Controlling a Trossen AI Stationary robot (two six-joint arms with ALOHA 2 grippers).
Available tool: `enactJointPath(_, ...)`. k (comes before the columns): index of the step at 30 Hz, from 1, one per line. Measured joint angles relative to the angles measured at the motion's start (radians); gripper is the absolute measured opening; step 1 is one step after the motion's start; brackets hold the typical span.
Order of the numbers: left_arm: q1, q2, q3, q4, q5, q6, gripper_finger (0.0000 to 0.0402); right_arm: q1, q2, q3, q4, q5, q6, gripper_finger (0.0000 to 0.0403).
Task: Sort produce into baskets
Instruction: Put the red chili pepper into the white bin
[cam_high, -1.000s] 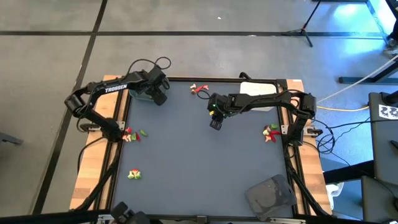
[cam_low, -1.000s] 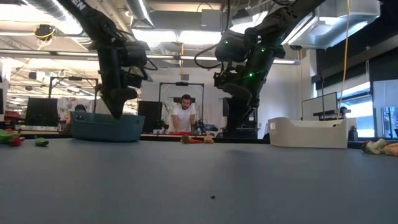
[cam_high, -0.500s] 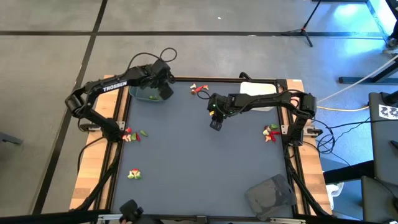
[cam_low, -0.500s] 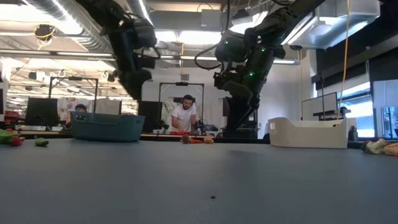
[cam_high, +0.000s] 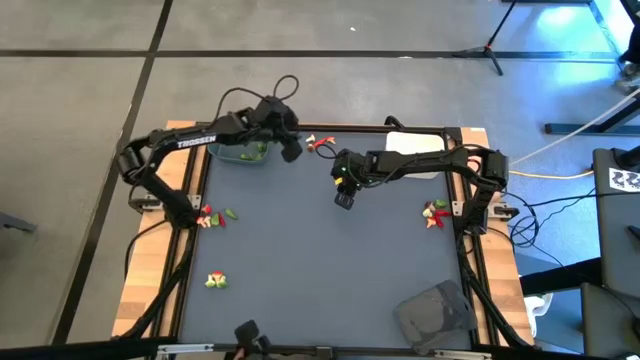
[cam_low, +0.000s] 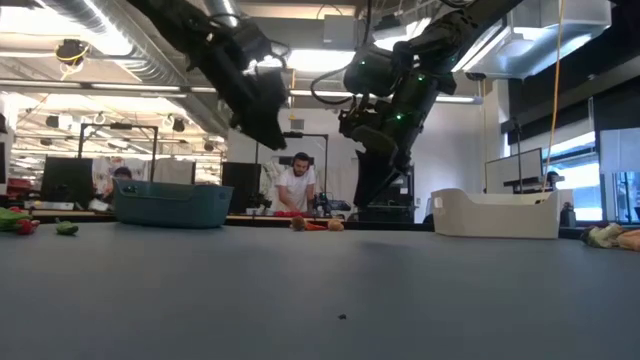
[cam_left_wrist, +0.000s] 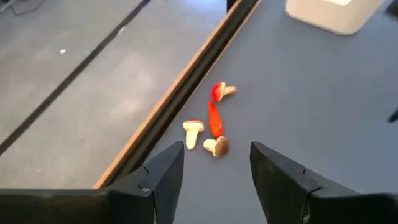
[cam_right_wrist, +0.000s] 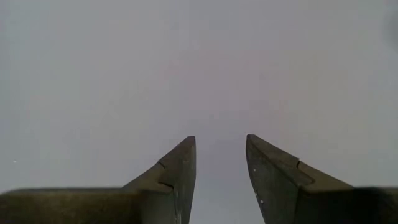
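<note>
My left gripper (cam_high: 292, 152) is open and empty, raised above the table's far edge between the blue-grey tub (cam_high: 240, 151) and a small heap of produce (cam_high: 320, 143). Its wrist view shows that heap: a red pepper (cam_left_wrist: 215, 119), a red-capped mushroom (cam_left_wrist: 219, 91) and two pale tan mushrooms (cam_left_wrist: 193, 132) lying on the mat beyond the fingers. The tub holds green pieces (cam_high: 250, 154). My right gripper (cam_high: 343, 203) is open and empty above the bare mat at the middle far part. The white tub (cam_high: 412, 146) stands at the far right.
More produce lies in heaps at the left edge (cam_high: 212, 216), near left (cam_high: 216, 281) and right edge (cam_high: 435, 213). The dark grey tray (cam_high: 436, 313) sits at the near right corner. A person (cam_low: 297, 185) sits in the room beyond the table.
My left gripper has risen from the blue-grey tub and swung toward the table's right, along the far edge, toward the red and tan heap. My right gripper has stayed nearly still over the mat.
</note>
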Motion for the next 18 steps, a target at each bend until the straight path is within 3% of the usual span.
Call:
enactJointPath(8,0.003,0.177,-0.002,0.103,0.135,0.095,0.0180,-0.001,0.000,0.000,0.003,0.000,0.000,0.0140)
enactJointPath(13,0.006,0.259,0.002,0.181,0.138,0.156,0.0180,-0.001,0.000,0.000,0.004,0.000,0.000,0.0140)
enactJointPath(18,0.006,0.322,0.059,0.206,0.106,0.112,0.0180,-0.001,0.000,0.000,0.011,0.000,0.000,0.0140)
